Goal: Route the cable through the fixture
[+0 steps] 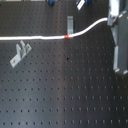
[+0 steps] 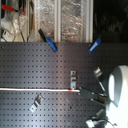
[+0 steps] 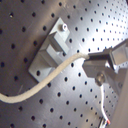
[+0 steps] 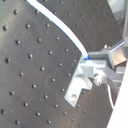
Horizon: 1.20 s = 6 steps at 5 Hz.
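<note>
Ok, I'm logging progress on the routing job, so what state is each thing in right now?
cable: stretched across the board, one part lifted at the gripper, not yet in either fixture.
red-orange band: on the cable, beside the far fixture.
far fixture: empty.
near fixture: empty, cable passes behind it.
gripper: shut on the cable.

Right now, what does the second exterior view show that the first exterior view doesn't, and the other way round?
Only the second exterior view shows the two blue clamps at the board's far edge in full, and the clutter beyond the board, including foil-like sheets.

Only the first exterior view shows the cable rising off the board toward the gripper at the first exterior view's right.

Both exterior views share the black perforated board, the white cable with its red-orange band, and two metal fixtures: one near the band, one below the cable.
</note>
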Available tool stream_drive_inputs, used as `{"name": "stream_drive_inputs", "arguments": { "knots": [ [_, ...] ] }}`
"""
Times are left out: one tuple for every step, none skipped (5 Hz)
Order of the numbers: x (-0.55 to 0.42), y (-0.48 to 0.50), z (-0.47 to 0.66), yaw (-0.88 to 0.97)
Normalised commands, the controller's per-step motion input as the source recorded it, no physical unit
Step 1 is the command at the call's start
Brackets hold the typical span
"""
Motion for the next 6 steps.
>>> {"name": "stream_drive_inputs", "arguments": {
  "knots": [
    [-0.253, 0.046, 0.12, 0.24],
    [-0.169, 0.041, 0.06, 0.2],
    [0.0, 0.0, 0.0, 0.0],
    [0.006, 0.039, -0.69, 0.06],
    [0.012, 0.04, -0.14, 0.0],
    [0.0, 0.0, 0.0, 0.01]
  ]
}}
